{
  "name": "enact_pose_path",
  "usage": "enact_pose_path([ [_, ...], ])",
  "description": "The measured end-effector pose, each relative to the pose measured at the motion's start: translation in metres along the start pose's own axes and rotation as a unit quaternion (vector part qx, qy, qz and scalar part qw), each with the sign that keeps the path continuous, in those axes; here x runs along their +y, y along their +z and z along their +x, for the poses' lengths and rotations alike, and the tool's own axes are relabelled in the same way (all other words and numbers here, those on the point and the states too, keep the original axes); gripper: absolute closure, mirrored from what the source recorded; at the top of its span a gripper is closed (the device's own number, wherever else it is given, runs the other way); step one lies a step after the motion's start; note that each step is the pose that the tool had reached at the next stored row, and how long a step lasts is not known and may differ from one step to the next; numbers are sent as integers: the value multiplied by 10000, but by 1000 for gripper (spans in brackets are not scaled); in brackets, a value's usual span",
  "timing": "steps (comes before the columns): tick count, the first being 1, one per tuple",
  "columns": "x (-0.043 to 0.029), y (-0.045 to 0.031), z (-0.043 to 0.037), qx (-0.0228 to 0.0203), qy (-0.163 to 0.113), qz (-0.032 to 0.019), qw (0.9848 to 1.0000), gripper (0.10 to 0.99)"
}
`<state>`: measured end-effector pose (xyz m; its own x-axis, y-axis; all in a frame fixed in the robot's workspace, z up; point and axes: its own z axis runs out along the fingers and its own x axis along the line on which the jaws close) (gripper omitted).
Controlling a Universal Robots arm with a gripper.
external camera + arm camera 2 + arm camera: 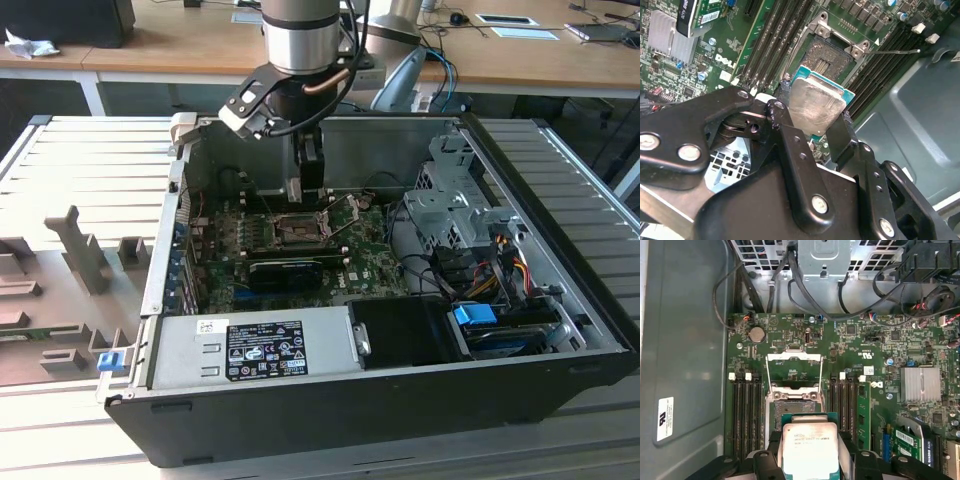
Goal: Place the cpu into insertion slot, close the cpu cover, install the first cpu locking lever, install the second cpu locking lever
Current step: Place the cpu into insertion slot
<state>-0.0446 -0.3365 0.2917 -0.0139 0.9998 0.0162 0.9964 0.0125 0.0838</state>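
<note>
As hand (812, 122) clamps lettered cpu (810, 447), slot (832, 55) bare

Silver-grey cpu (810, 452) with teal edge, black tool (814, 112), green motherboard (865, 342)

wooden desks (150, 48) behind | grey ribbed worktable (95, 145) | bright even light
</note>
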Motion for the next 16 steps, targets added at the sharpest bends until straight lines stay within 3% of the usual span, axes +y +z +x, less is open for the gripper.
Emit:
enact_pose_path([
  [16,-9,39,6,-5,64,-2,10000,553],
])
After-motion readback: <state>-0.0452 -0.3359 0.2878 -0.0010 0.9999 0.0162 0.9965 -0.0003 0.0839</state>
